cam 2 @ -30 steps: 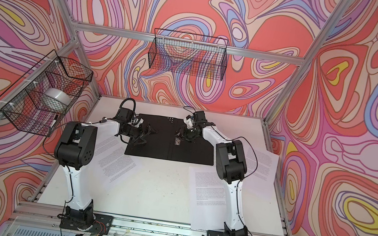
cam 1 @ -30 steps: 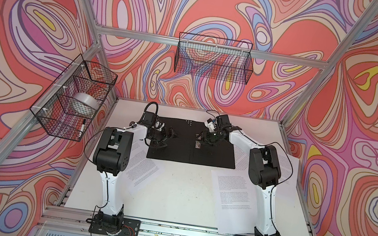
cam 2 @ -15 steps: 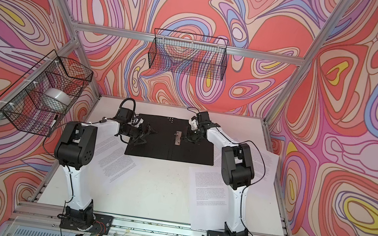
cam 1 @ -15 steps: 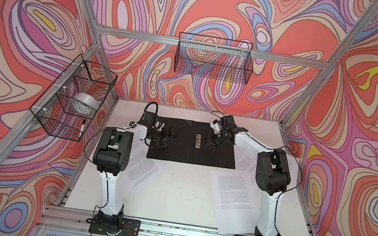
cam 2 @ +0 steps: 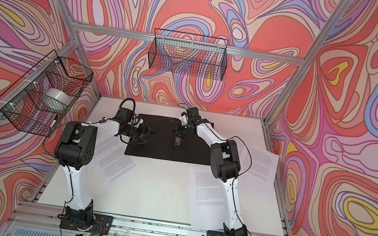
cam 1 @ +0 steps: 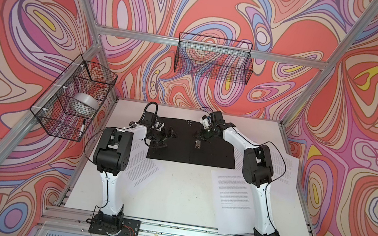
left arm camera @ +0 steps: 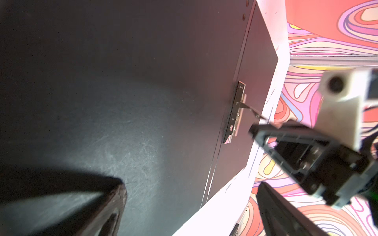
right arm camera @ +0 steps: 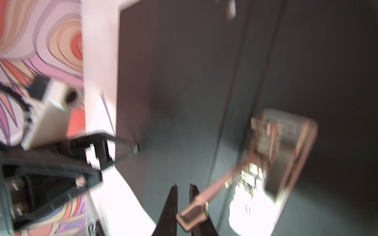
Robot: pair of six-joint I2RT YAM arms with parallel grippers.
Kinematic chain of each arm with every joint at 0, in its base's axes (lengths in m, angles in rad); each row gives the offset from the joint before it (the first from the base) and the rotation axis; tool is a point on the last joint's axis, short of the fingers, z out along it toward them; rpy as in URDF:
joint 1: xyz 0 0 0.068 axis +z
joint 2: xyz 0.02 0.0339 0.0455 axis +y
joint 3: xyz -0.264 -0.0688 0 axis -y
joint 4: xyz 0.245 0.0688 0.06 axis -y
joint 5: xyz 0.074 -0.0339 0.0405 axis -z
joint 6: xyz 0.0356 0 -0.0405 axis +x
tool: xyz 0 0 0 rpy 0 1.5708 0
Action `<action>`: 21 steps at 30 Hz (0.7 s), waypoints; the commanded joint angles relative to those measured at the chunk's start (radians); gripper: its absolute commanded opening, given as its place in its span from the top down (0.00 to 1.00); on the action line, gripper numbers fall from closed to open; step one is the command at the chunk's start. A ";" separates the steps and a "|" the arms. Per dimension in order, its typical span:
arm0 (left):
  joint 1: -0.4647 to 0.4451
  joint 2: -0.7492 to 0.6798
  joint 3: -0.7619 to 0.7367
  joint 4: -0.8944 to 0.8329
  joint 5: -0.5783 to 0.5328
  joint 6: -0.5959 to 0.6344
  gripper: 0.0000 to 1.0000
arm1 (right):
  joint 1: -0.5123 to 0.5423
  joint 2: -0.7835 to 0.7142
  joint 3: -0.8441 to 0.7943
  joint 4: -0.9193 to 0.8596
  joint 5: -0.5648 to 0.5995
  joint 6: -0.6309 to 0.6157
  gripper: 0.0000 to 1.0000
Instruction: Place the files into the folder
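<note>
Three files (cam 1: 146, 168), thin white sheets of fine black print, flat on the white table (cam 1: 183, 194) left and right of the folder (cam 1: 213, 153). Spread open at the far middle, matte black rectangular faces up, shiny metal clip (cam 1: 197, 145) on the crease, lever raised. Left gripper (cam 1: 169, 140) gaping over the left face; right gripper (right arm camera: 182, 187) pinched almost together at the lever's end.
</note>
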 commanded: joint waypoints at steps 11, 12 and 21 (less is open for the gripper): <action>0.010 0.034 0.036 -0.114 -0.021 0.001 0.00 | -0.062 0.062 0.282 -0.049 -0.035 -0.040 0.38; 0.010 0.026 0.053 -0.128 -0.011 0.006 0.00 | -0.071 0.039 0.273 -0.059 -0.031 -0.038 0.34; -0.083 -0.132 0.098 -0.206 0.018 0.060 0.00 | -0.192 -0.434 -0.340 0.076 0.095 0.004 0.09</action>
